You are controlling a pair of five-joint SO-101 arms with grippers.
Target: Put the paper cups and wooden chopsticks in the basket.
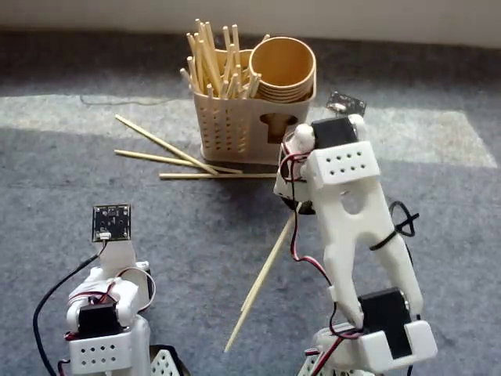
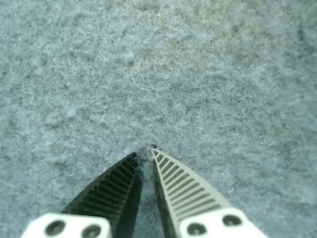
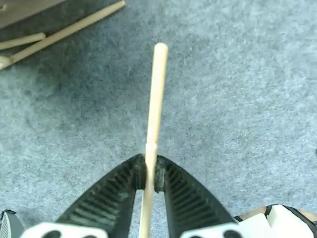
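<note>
A grey, felt-like worktop [image 1: 94,219] fills the high view, with a pale band of light across its far part. A cream perforated basket [image 1: 235,129] stands at the back, near the middle. A stack of paper cups [image 1: 283,66] sits upright in its right half, and a bundle of wooden chopsticks [image 1: 211,66] stands on end in its left half. Three loose chopsticks [image 1: 172,160] lie on the worktop just left of and in front of the basket, their near ends meeting close to its base. The right arm [image 1: 352,204] stretches from the near edge toward the basket's front right corner. From under its tip two chopsticks run diagonally toward the near left. The left arm [image 1: 106,345] sits folded at the near left corner, well apart from the basket.

In the left wrist view, the left end effector [image 2: 146,154] points down at bare grey felt. One finger is black and one is pale. Their tips are drawn almost together, with nothing between them.

In the right wrist view, the right end effector [image 3: 150,171] pinches the two chopsticks between its two black ribbed fingers [image 3: 116,193]. The sticks run straight out past the fingertips over the felt, and also back between the fingers. Whether they rest on the worktop or are lifted off it cannot be told. Farther off, loose chopsticks [image 3: 74,27] lie on the felt.
</note>
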